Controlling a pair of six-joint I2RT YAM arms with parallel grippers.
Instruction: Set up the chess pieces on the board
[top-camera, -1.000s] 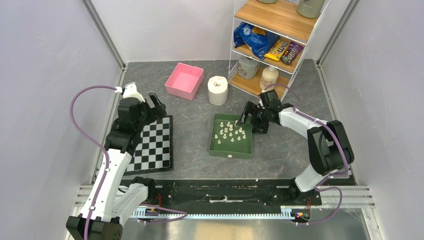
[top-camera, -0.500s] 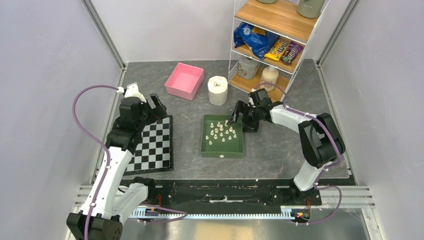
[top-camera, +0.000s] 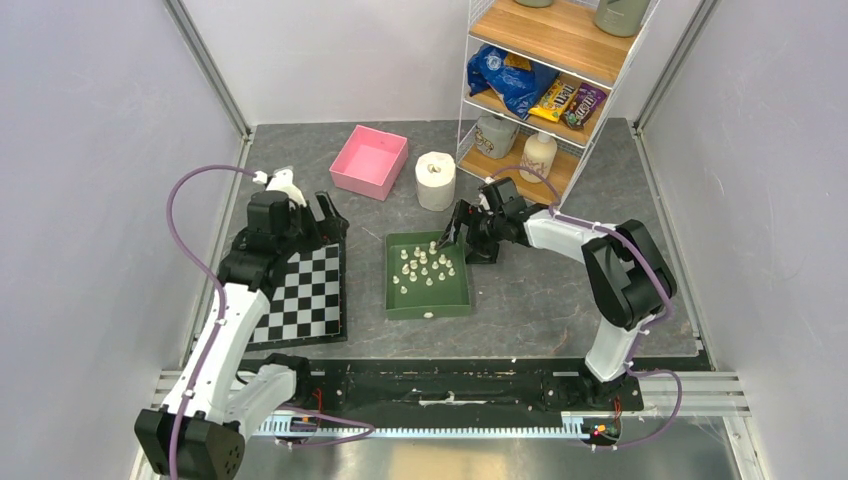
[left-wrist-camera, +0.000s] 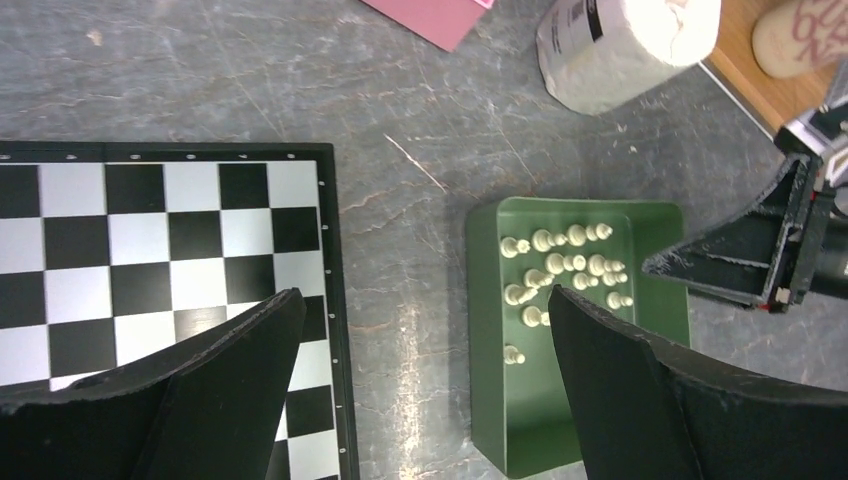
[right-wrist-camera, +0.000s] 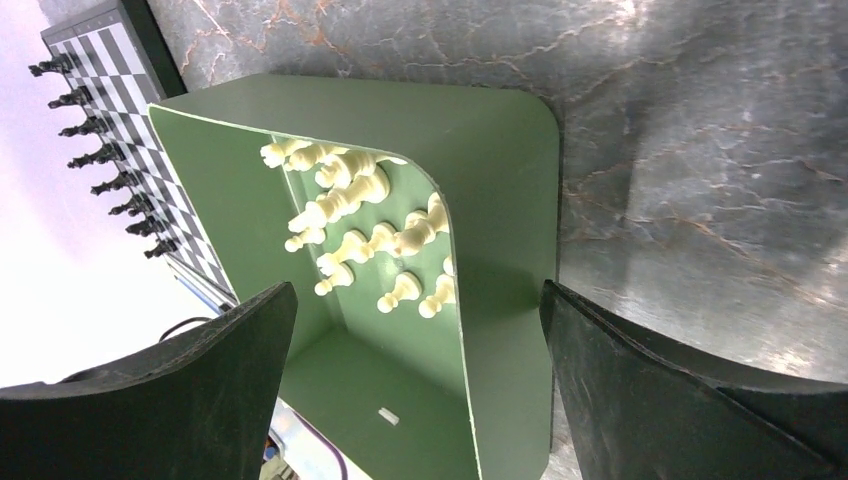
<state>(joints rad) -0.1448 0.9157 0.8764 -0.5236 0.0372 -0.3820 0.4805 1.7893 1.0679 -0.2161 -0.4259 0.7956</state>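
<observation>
Nearest the arm bases, the board (top-camera: 305, 295) is lying flat on the tabletop (top-camera: 540, 290), at the left. Just to its right and not touching it, a green tray (top-camera: 440, 298) is sitting with the chess pieces (top-camera: 425, 268) clustering in its far half. The right end effector (top-camera: 448, 230) is hanging at the tray's far right corner, its fingers spread wide and the tray wall lying between them. The left end effector (top-camera: 322, 213) is hovering over the board's far edge, likewise spread wide and holding nothing. Farther back, a paper roll (top-camera: 435, 180) and a pink box (top-camera: 370, 162) are resting.
</observation>
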